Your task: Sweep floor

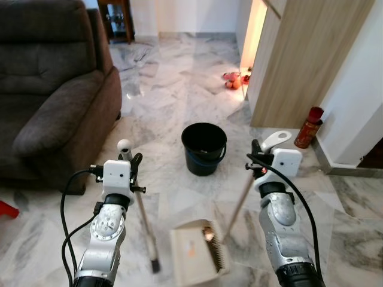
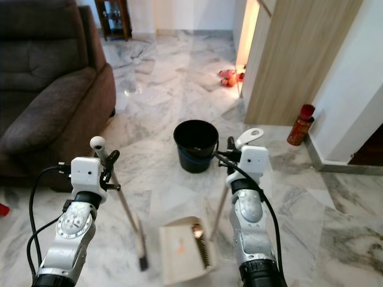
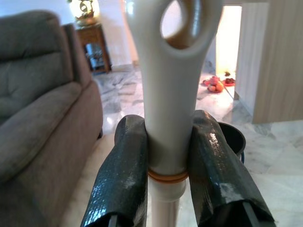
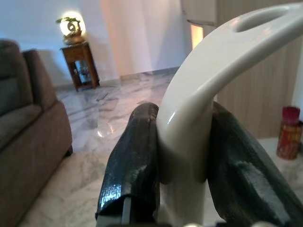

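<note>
Broom: slim cream handle with a rounded top, slanting down to a dark head on the floor just left of the dustpan. Left gripper is clenched on its upper handle, fingers pressing either side. Dustpan: cream tray lying flat on the marble floor, small debris at its rear; its long handle rises to a looped grip clasped by the right gripper. A black bucket stands just beyond both tools. Brown sofa at left; wooden cabinet and red canister at right.
</note>
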Motion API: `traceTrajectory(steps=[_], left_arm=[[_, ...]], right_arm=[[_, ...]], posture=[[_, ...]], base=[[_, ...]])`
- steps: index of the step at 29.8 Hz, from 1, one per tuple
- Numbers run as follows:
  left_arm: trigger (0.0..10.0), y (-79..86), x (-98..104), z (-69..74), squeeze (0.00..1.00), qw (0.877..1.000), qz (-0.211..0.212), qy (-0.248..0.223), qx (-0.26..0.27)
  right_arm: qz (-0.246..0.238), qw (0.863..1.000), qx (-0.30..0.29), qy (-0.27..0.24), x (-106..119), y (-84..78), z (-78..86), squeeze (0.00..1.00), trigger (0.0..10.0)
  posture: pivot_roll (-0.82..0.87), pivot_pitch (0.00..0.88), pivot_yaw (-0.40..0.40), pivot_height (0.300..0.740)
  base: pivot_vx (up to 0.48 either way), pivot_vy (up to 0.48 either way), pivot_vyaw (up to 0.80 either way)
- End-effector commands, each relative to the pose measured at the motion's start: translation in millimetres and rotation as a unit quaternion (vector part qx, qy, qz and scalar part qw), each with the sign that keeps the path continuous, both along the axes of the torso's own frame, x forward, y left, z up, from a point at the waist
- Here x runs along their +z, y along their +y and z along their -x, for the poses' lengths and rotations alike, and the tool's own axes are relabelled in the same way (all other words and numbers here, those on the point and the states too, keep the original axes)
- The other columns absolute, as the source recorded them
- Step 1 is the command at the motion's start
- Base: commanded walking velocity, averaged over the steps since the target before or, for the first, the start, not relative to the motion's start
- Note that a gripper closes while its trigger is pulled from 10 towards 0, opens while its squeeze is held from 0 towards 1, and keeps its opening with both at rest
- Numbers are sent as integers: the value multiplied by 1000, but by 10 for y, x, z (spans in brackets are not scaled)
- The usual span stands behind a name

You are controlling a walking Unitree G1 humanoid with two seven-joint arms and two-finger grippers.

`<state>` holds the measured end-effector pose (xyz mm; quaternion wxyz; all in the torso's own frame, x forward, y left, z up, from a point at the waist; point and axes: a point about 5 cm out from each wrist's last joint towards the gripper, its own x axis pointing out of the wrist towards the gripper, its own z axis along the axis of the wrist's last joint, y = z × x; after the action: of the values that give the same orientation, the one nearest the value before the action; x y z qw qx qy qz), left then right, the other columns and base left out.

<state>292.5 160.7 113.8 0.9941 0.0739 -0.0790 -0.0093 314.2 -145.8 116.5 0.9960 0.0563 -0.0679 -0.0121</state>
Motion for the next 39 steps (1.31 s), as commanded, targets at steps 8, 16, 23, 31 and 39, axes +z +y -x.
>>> traceTrajectory(steps=[8, 16, 23, 31, 39], left_arm=[[10000, -36, 127, -23, 0, 1000, -4, -29, -3], [10000, -43, 124, -27, 0, 1000, -4, -28, -2], [10000, -47, 120, -27, 0, 1000, -3, -27, -4], [10000, -55, 115, -30, 0, 1000, -3, -25, -5], [10000, -54, 118, -35, 0, 1000, -3, -24, -8]], right_arm=[[-3, 1000, -1, -23, 106, -23, -22, 0, 10000], [0, 1000, 6, -26, 118, -12, -26, 0, 10000], [-12, 1000, 9, -24, 109, -4, -24, 0, 10000], [-20, 1000, 5, -24, 107, -10, -28, 0, 10000], [-29, 999, 12, -13, 90, 16, -47, 0, 10000]], posture=[[118, 0, 22, 740], [114, 0, 21, 740], [114, 0, 22, 740], [115, 0, 22, 740], [118, 0, 26, 740]], base=[[334, 0, 216], [335, 0, 245], [334, 0, 230], [335, 0, 0], [334, 0, -200]])
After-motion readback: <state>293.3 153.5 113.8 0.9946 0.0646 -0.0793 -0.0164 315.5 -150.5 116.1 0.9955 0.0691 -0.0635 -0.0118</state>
